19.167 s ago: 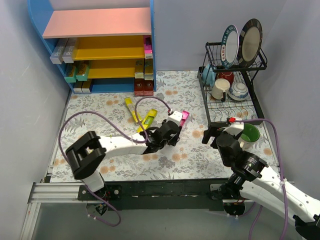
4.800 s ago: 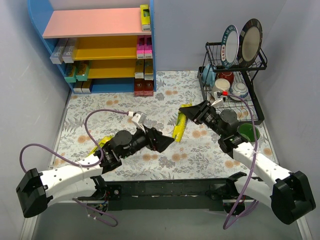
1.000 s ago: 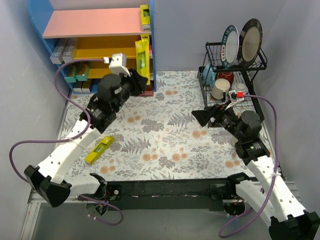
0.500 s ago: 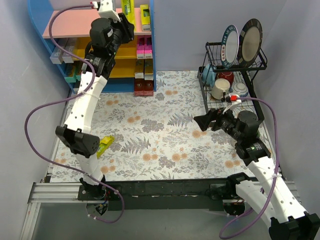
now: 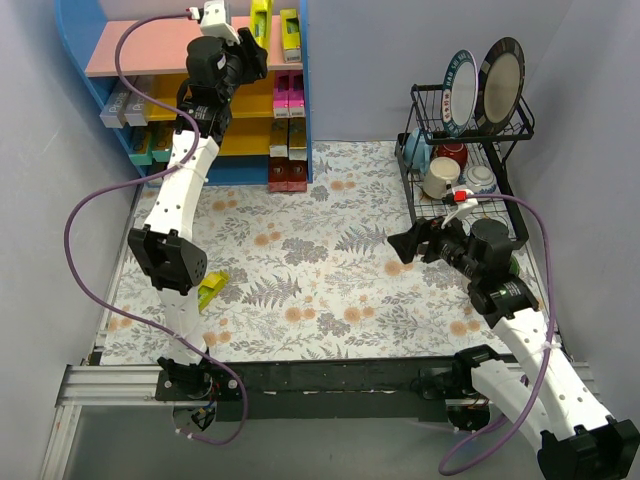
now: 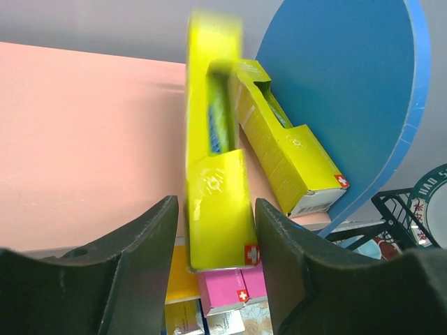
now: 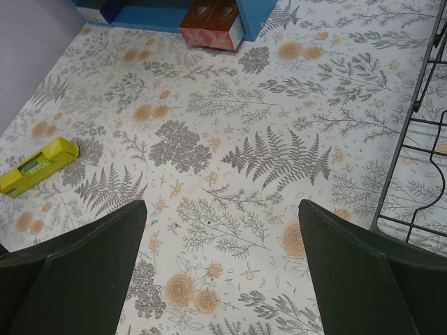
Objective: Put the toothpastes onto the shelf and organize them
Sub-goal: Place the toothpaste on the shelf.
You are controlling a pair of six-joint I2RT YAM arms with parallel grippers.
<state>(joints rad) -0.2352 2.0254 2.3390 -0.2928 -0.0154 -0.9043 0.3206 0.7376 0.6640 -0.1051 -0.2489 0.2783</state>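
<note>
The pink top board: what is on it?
One yellow toothpaste box beside the blue side; the left fingers are opening around a second box over it. Whether that one touches the board is hidden.

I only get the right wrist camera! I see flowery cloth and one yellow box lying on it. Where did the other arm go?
Observer: The left gripper is way up at the shelf, over its pink top board, opening around a yellow toothpaste box.
Operator: Is that box alone up there?
Observer: No, a second yellow box lies beside it, next to the blue side panel.
Operator: What's underneath?
Observer: Pink boxes sit on the yellow board below, at its right end.
</note>
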